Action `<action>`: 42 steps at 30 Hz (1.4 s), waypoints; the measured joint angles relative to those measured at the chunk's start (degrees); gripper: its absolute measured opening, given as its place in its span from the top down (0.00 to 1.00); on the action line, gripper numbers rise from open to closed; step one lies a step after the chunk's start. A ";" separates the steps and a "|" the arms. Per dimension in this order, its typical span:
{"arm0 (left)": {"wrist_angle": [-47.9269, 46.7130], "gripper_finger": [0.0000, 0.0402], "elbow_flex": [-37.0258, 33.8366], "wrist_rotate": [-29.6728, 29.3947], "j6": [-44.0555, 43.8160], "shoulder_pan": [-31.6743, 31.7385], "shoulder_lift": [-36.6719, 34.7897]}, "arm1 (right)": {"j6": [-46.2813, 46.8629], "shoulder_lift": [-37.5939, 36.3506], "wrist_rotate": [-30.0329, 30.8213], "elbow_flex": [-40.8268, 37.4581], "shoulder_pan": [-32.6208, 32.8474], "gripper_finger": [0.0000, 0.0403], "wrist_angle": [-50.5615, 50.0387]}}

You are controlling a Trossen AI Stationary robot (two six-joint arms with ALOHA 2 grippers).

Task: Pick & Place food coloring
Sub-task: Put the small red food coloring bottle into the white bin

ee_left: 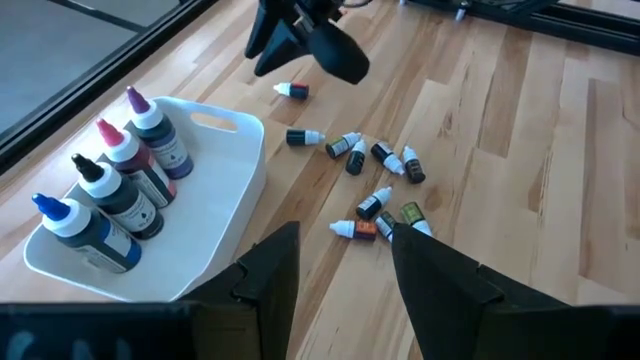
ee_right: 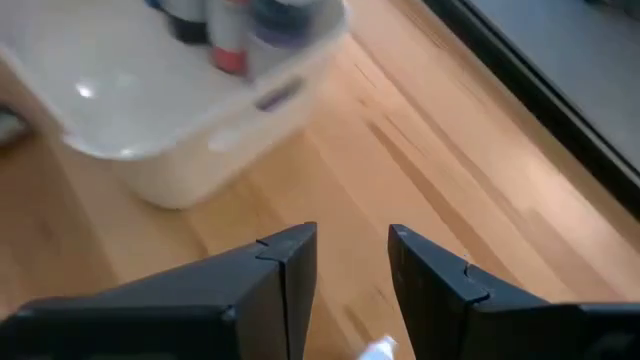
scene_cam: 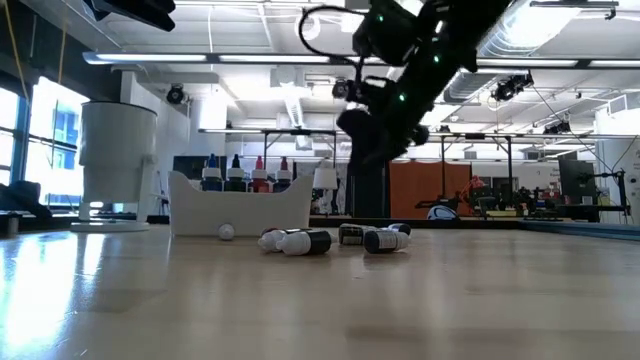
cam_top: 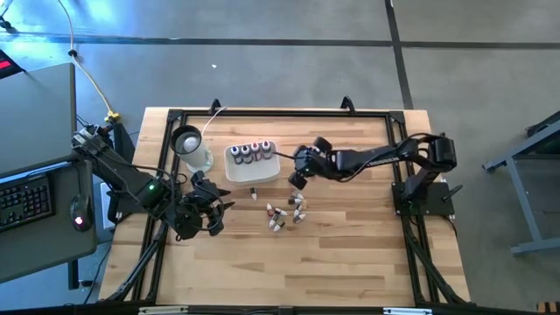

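From above, the white tray [cam_top: 253,164] sits mid-table with four bottles upright in it, a white cup [cam_top: 192,149] just left of it. The food coloring [cam_top: 287,211] lies scattered on the wood below the tray, one stray bottle [cam_top: 254,191] nearer the tray. The right gripper [cam_top: 296,181] hangs just right of the tray; the left gripper [cam_top: 214,213] waits at the left.

At table height, the tray [scene_cam: 240,212] holds upright bottles, and small ones [scene_cam: 300,241] lie in front.

The left wrist shows open, empty fingers [ee_left: 440,275] facing the tray [ee_left: 215,215] and pile [ee_left: 380,185].

The right wrist shows fingers [ee_right: 285,270] parted, gripping nothing, beside the tray [ee_right: 190,150].
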 joint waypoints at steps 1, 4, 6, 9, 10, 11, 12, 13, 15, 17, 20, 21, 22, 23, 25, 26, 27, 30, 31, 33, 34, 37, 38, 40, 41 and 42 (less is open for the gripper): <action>0.02 0.61 0.00 0.00 0.00 0.00 -0.01 | 1.00 0.00 0.11 -0.46 -0.11 0.71 -0.45; 0.01 0.61 0.00 0.02 -0.02 0.00 -0.02 | 5.27 0.00 -1.17 -1.87 -0.39 0.71 -0.79; 0.01 0.61 0.00 0.02 0.00 0.00 -0.01 | 7.49 0.00 -1.40 -2.87 -0.39 0.71 -0.97; 0.00 0.61 0.00 0.02 0.00 0.00 -0.02 | 9.47 0.00 -1.05 -4.78 -0.37 0.71 -1.10; 0.02 0.61 0.00 0.02 0.00 0.00 -0.01 | 10.81 0.00 -1.04 -5.45 -0.39 0.71 -1.10; 0.02 0.61 0.00 0.04 0.00 0.00 0.00 | 12.13 0.00 -1.08 -6.11 -0.39 0.71 -1.03; 0.02 0.61 0.00 0.04 0.00 0.00 -0.02 | 13.42 0.00 -1.15 -6.83 -0.39 0.71 -0.93; 0.00 0.61 0.00 0.04 0.00 0.00 0.00 | 14.70 0.00 -1.11 -7.50 -0.39 0.71 -0.90; 0.02 0.61 0.00 0.04 0.00 0.00 -0.02 | 16.69 0.00 -1.15 -8.94 -0.39 0.71 -0.77; 0.01 0.61 0.00 0.04 0.00 0.00 -0.01 | 18.30 0.00 -1.16 -10.27 -0.39 0.71 0.11; 0.00 0.61 0.00 0.04 0.00 0.00 -0.02 | 19.38 0.00 -1.28 -12.68 -0.39 0.71 4.62; 0.00 0.61 0.00 0.04 0.00 0.00 -0.02 | 19.51 0.00 -1.30 -13.62 -0.39 0.71 6.75; 0.00 0.61 0.00 0.04 0.00 0.00 -0.02 | 19.50 0.00 -1.32 -14.67 -0.39 0.71 8.98; 0.02 0.61 0.00 0.04 0.00 0.00 -0.02 | 19.51 0.00 -1.31 -15.74 -0.39 0.71 11.29; 0.02 0.61 0.00 0.04 0.00 0.00 -0.02 | 19.64 0.00 -1.43 -17.85 -0.39 0.71 15.20; 0.02 0.61 0.00 0.04 0.00 0.00 -0.02 | 19.73 0.00 -1.76 -18.86 -0.39 0.71 16.52; 0.02 0.61 0.00 0.04 0.00 0.00 -0.01 | 19.85 0.00 -2.08 -19.85 -0.39 0.71 17.76; 0.02 0.61 0.00 0.04 0.00 0.00 -0.02 | 19.89 0.00 -2.37 -22.07 -0.39 0.71 20.09; 0.02 0.61 0.00 0.04 0.00 0.00 -0.01 | 19.89 -0.02 -2.37 -22.52 -0.39 0.72 20.78; 0.02 0.61 0.00 0.04 0.00 0.00 0.00 | 19.87 -0.07 -2.28 -23.54 -0.39 0.73 22.15; 0.02 0.61 0.00 0.04 0.00 0.00 -0.02 | 19.75 -0.09 -2.16 -23.89 -0.39 0.74 22.81; 0.02 0.61 0.00 0.04 0.00 0.00 -0.01 | 16.79 -0.09 -1.28 -24.71 -0.37 0.78 24.16; 0.02 0.61 0.00 0.04 0.00 0.00 -0.02 | 15.35 -0.09 -1.08 -24.74 -0.37 0.79 24.37; 0.02 0.61 0.00 0.04 0.00 0.00 -0.02 | 13.14 -0.07 -1.43 -24.78 -0.40 0.82 25.53; 0.02 0.61 0.00 0.04 0.00 0.00 -0.02 | 12.18 -0.03 -1.99 -24.78 -0.43 0.83 26.50; 0.02 0.61 0.00 0.04 0.00 0.00 -0.01 | 11.23 -0.02 -2.50 -24.78 -0.43 0.84 27.89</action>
